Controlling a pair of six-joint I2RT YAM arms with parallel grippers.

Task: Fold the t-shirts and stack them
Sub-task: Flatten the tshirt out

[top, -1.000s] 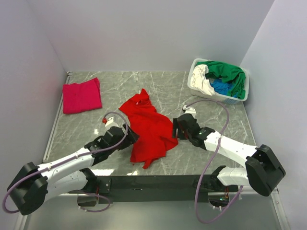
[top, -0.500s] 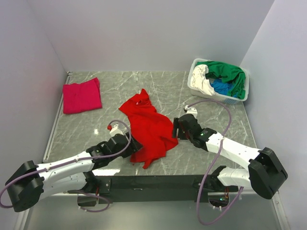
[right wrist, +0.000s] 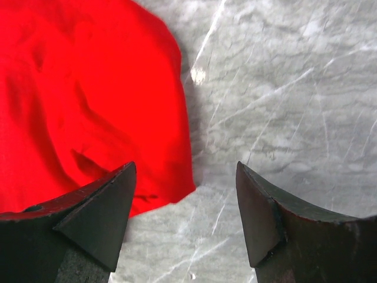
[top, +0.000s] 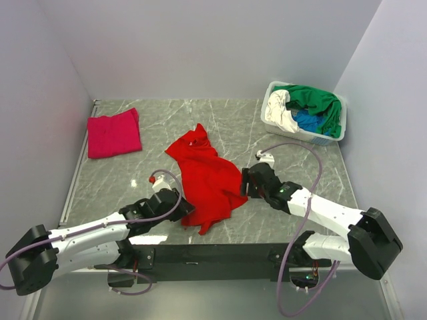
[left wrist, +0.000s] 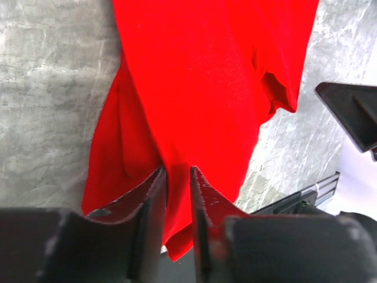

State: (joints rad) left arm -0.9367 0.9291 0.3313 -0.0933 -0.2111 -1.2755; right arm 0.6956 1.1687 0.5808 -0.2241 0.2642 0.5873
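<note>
Red t-shirt (top: 207, 183) and magenta t-shirt (top: 113, 135) lie out; three fill basket (top: 313, 138).

We see the red t-shirt (top: 208, 183) as soft, matt, creased cloth on a smooth grey marble-look tabletop (top: 220, 120) with a faint sheen, the basket (top: 315, 139) white plastic, the right gripper (right wrist: 185, 166) matt black.

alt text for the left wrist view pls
A crumpled red t-shirt fills most of the frame, lying on a grey marbled table. At the bottom edge the left gripper has its two dark fingers close together, red cloth showing in the narrow gap between them; whether they pinch it cannot be told.
</note>
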